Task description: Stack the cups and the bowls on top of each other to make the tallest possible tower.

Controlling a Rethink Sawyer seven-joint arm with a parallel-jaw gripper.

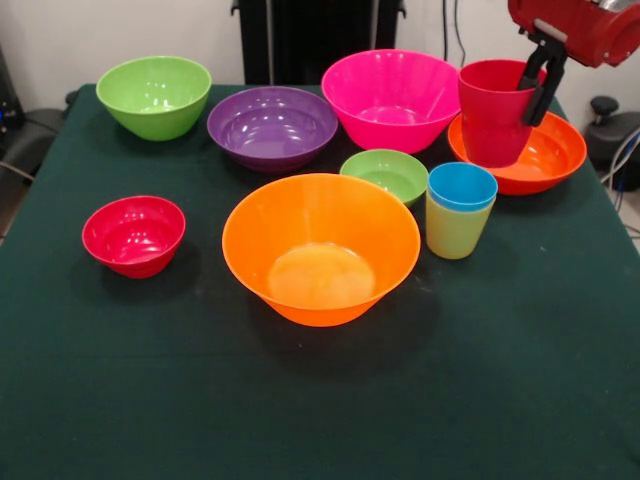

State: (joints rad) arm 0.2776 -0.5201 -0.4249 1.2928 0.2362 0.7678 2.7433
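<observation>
Gripping the rim of the red translucent plastic cup (493,112), the black gripper (537,82) of the red arm comes in from the top right, one finger (530,68) inside the cup's mouth and the other down its outer wall, pinched onto that wall. This cup stands nearly upright, mouth up, its long axis tipped slightly, and its base overlaps in the picture the shallow red-orange glossy bowl (545,158) at the far right; how high it is over the bowl, or whether it touches it, cannot be told.

Nearer and a little left, the blue plastic cup (462,186) is nested inside the yellow-green plastic cup (455,232), both upright with mouths up on the dark green table cloth (320,410).

Just left of that pair sits the small green bowl (385,174), and in front of it the big orange bowl (320,250), widest of all and closest to the near edge. Behind them the big pink bowl (392,98) stands just beside the held cup, with the purple bowl (272,126) to its left and the lime green bowl (154,95) at the far left corner. Well apart on the near left rests the small red bowl (133,235).
</observation>
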